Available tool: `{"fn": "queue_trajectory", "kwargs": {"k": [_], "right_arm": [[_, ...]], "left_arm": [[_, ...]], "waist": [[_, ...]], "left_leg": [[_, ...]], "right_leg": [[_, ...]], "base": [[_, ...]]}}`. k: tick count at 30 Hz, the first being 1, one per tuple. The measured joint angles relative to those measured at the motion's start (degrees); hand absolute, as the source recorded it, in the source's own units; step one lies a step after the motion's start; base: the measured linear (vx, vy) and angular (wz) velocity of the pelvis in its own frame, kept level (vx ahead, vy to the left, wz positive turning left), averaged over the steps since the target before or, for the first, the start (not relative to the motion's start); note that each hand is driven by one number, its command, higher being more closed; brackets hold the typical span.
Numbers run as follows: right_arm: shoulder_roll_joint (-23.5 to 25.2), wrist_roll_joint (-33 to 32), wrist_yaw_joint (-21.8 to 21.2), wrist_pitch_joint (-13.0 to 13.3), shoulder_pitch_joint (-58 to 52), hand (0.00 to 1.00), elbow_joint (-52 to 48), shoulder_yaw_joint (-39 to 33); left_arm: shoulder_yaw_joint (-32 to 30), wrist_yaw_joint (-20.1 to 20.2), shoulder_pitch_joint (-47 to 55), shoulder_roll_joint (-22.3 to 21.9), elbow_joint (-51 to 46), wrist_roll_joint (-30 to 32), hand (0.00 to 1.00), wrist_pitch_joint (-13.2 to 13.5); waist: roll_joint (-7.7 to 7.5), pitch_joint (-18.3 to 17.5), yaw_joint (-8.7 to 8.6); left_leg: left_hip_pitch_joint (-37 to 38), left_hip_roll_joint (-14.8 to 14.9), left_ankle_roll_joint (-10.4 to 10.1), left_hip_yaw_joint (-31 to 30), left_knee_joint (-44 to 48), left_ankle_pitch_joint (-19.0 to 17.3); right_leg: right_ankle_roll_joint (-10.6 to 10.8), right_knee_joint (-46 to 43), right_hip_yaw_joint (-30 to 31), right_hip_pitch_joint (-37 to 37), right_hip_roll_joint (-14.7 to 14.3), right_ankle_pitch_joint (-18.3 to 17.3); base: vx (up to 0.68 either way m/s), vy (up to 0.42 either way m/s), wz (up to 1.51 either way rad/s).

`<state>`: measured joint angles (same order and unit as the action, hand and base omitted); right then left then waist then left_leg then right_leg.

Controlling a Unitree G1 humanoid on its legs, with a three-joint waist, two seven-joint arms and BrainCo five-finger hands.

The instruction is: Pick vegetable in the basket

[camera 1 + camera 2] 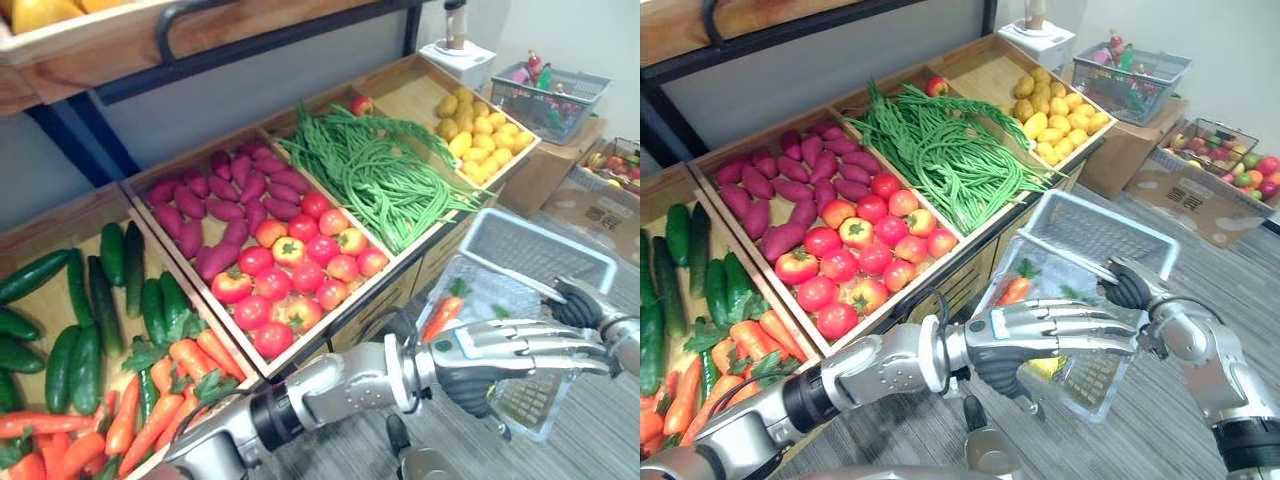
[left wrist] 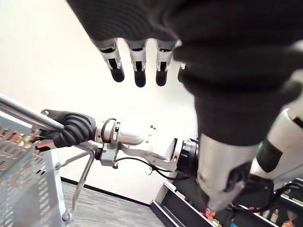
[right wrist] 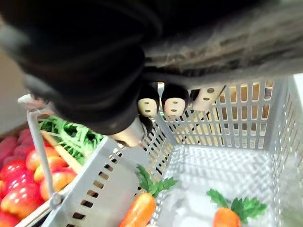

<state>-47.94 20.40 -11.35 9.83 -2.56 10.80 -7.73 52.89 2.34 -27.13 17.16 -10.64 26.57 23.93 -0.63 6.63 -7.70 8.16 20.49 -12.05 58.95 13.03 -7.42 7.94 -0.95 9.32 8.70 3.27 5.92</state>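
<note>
Nearby — wooden crates, grey carpet

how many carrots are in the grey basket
2. First carrot lies against the basket wall; second carrot lies further along its floor. The left hand covers part of it, so more may be hidden.

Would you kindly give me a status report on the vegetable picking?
Left hand open, empty, over basket. Right hand shut on handle. Two carrots in basket. Nothing blocking.
</note>
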Motion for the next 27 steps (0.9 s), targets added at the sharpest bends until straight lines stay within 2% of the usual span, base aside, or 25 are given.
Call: {"fn": "queue_trajectory", "kwargs": {"k": [3,8,9,11,13,14,15,16,17,19,22,23,26,27], "right_arm": [[3.5,0.0,2.1,-1.2,-0.1,1.0,5.1,-3.5],[11.3,0.1,5.3,-3.5,-2.8,1.0,15.8,-10.7],[13.1,0.1,6.2,-4.1,-3.5,1.0,18.3,-12.4],[15.9,0.0,7.6,-4.9,-4.4,1.0,22.6,-15.3],[18.5,0.0,10.2,-5.2,-4.4,1.0,30.8,-18.2],[19.1,-0.1,10.8,-5.4,-4.3,1.0,33.0,-19.0],[20.4,-0.2,11.7,-5.6,-4.3,1.0,36.9,-20.7],[21.8,-0.2,12.2,-5.8,-4.2,1.0,41.8,-22.5],[22.2,-0.2,12.2,-5.8,-4.2,1.0,42.5,-22.9],[24.5,-0.5,12.3,-6.2,-4.5,1.0,48.5,-25.7],[25.8,-0.9,14.1,-6.8,-5.8,1.0,52.8,-28.9],[26.5,-1.2,14.5,-6.9,-5.9,1.0,53.2,-30.0],[30.8,-2.6,16.4,-7.0,-6.1,1.0,53.8,-32.3],[31.7,-3.2,16.7,-6.9,-6.0,1.0,53.9,-32.3]], "left_arm": [[-2.6,0.4,2.8,2.5,-5.3,-4.1,0.0,0.0],[-13.7,-0.1,10.7,4.0,-12.8,-10.8,0.0,-0.1],[-17.6,-0.5,13.4,4.0,-14.1,-11.3,0.0,-0.2],[-25.0,-2.3,17.5,3.9,-15.1,-12.9,0.0,-0.7],[-36.4,-5.3,22.8,3.6,-15.4,-12.9,0.0,-1.7],[-38.8,-6.6,23.9,3.4,-15.4,-12.9,0.0,-2.0],[-43.2,-8.2,25.8,2.9,-15.3,-12.9,0.0,-2.2],[-48.9,-9.6,28.3,2.2,-15.2,-12.7,0.0,-2.4],[-49.9,-10.0,28.7,2.0,-15.1,-12.7,0.0,-2.5],[-57.8,-13.5,31.3,-0.8,-13.2,-12.3,0.0,-4.8],[-64.9,-15.7,34.5,-4.2,-12.0,-12.3,0.0,-6.9],[-66.6,-16.0,34.8,-4.9,-11.6,-12.3,0.0,-7.2],[-74.0,-19.2,35.7,-7.7,-7.1,-11.7,0.0,-9.6],[-74.8,-19.8,36.0,-8.2,-6.0,-11.5,0.0,-10.3]], "waist": [[-0.17,-0.6,0.54],[-0.29,-3.3,2.58],[-0.98,-4.0,2.91],[-0.96,-4.6,3.26],[-1.07,-4.9,3.47],[-1.08,-4.9,3.82],[-1.07,-4.9,4.82],[-1.08,-5.0,5.05],[-1.11,-5.0,5.12],[-1.37,-5.0,6.26],[-1.84,-5.7,6.55],[-1.56,-5.9,6.65],[-3.23,-6.7,6.83],[-3.44,-6.8,6.87]], "left_leg": [[-1.2,-1.1,0.8,-2.6,-1.1,0.5],[-4.0,-3.2,2.5,-9.5,-3.7,2.2],[-4.6,-4.1,3.0,-11.2,-5.0,2.9],[-5.4,-5.9,3.9,-14.5,-7.5,4.5],[-6.2,-8.8,4.7,-19.2,-11.8,6.7],[-6.2,-9.6,4.8,-20.5,-13.3,7.5],[-6.3,-11.1,4.9,-23.0,-16.3,9.2],[-7.1,-12.4,4.9,-26.4,-19.0,11.2],[-7.4,-12.5,5.0,-27.0,-19.0,11.4],[-9.4,-13.4,5.9,-30.9,-19.0,12.4],[-11.3,-14.7,7.1,-35.6,-19.0,13.2],[-11.6,-14.8,7.2,-36.1,-19.0,13.3],[-13.0,-15.1,8.2,-38.6,-19.0,14.0],[-13.0,-15.1,8.2,-39.0,-19.0,14.0]], "right_leg": [[0.0,0.1,-2.4,-0.1,1.3,0.0],[0.1,1.0,-8.7,-2.2,3.5,0.0],[0.2,1.1,-10.4,-2.3,4.2,-0.2],[0.4,1.4,-13.6,-3.3,5.6,-0.3],[1.1,1.8,-17.7,-4.3,7.5,-0.8],[1.6,1.8,-18.7,-4.5,7.9,-1.2],[1.8,1.9,-20.5,-4.9,8.6,-1.8],[2.0,1.9,-23.2,-5.1,9.2,-2.0],[2.0,1.9,-23.7,-5.1,9.3,-2.1],[2.0,2.1,-27.2,-5.9,10.3,-2.0],[2.0,2.3,-31.4,-7.2,11.4,-2.0],[2.0,2.3,-32.0,-7.5,11.4,-2.0],[1.9,2.5,-34.5,-8.0,11.3,-2.0],[1.8,2.5,-34.9,-8.2,11.3,-2.0]], "base": [[-0.06,0.001,0.48],[-0.04,-0.001,0.64],[-0.04,0.016,0.87],[-0.03,0.027,0.93],[-0.06,0.043,0.99],[-0.07,0.046,0.93],[-0.07,0.048,0.96],[-0.04,0.033,0.9],[-0.02,0.035,0.93],[0.01,0.039,0.8],[0.02,0.049,0.79],[0.02,0.05,0.55],[0.0,0.034,0.38],[0.0,0.029,0.29]]}}
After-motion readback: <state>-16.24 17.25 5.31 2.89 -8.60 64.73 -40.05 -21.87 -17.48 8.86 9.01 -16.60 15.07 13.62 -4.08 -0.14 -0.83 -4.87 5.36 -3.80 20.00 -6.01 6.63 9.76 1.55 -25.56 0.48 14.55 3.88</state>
